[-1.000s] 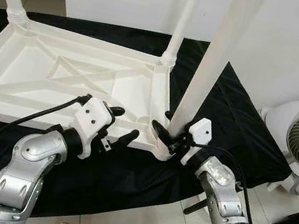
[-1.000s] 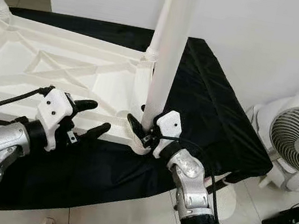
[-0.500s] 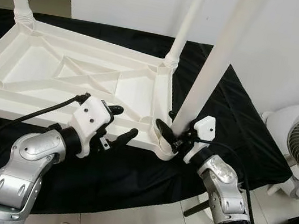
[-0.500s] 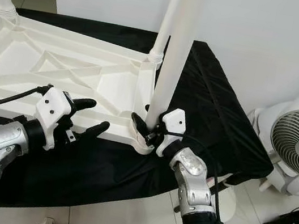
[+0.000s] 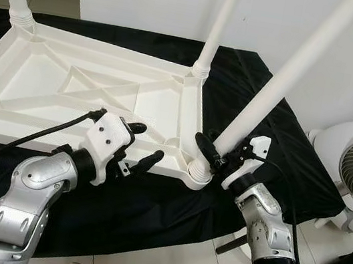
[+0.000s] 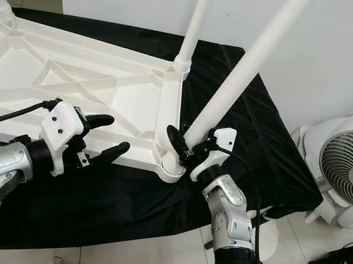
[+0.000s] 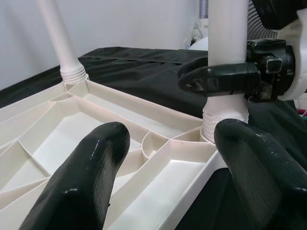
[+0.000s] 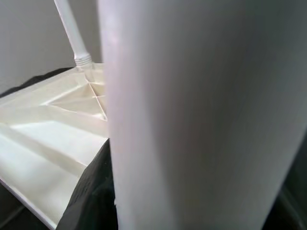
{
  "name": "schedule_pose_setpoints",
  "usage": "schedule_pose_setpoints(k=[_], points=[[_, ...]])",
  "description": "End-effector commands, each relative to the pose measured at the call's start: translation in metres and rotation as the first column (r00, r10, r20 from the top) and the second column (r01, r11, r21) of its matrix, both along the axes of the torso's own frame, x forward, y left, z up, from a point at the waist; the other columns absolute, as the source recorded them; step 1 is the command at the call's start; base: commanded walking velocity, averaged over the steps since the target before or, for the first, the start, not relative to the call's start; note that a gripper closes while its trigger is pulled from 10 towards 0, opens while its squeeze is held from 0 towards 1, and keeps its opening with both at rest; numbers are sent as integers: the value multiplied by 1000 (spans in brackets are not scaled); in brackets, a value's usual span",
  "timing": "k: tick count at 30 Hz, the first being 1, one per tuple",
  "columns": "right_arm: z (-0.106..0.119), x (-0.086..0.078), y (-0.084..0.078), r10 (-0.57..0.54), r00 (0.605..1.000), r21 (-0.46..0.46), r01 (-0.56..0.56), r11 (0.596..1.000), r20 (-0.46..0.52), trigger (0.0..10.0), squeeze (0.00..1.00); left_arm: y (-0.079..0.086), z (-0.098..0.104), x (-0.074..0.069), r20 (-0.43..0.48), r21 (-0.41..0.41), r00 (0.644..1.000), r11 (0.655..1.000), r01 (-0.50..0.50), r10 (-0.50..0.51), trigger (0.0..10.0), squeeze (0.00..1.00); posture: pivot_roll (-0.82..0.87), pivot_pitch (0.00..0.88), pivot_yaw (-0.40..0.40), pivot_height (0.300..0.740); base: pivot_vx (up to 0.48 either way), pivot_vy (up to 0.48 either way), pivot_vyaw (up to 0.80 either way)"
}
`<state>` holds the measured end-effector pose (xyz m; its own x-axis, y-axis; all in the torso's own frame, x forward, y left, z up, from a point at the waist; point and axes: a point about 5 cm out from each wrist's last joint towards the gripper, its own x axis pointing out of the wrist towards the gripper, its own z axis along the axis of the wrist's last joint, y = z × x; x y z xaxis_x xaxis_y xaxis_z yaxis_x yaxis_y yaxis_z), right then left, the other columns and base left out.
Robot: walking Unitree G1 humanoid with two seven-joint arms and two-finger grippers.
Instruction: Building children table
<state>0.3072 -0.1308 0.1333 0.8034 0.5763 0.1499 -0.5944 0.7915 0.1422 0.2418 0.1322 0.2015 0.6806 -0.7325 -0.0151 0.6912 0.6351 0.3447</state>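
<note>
Right gripper pinches the white leg just above the corner socket, leg leaning rightward off vertical; left gripper spread, idle beside the tabletop

A smooth white plastic table leg stands close before the right wrist camera, blurred by its nearness. Beyond it lies the ribbed underside of a white plastic tabletop, resting on black cloth. At the tabletop's far corner a second slim white leg rises from a threaded socket against a plain grey wall.
</note>
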Motion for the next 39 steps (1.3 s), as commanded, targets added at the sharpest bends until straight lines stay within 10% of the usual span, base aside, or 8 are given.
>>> schedule_pose_setpoints(k=[1, 39], points=[[-52, -15, -15, -77, 977, -151, 47, 987, -199, 10000, 0, 0, 3, 2, 18, -23, 998, 998, -66, 66, 10000, 0, 131, 109, -101, 740, 0, 0, 0], [-61, -39, 0, 57, 998, -396, -46, 917, 15, 10000, 0, 3, 3, 1, 11, -24, 997, 997, -77, 77, 10000, 0, 122, 133, -97, 740, 0, 0, 0]])
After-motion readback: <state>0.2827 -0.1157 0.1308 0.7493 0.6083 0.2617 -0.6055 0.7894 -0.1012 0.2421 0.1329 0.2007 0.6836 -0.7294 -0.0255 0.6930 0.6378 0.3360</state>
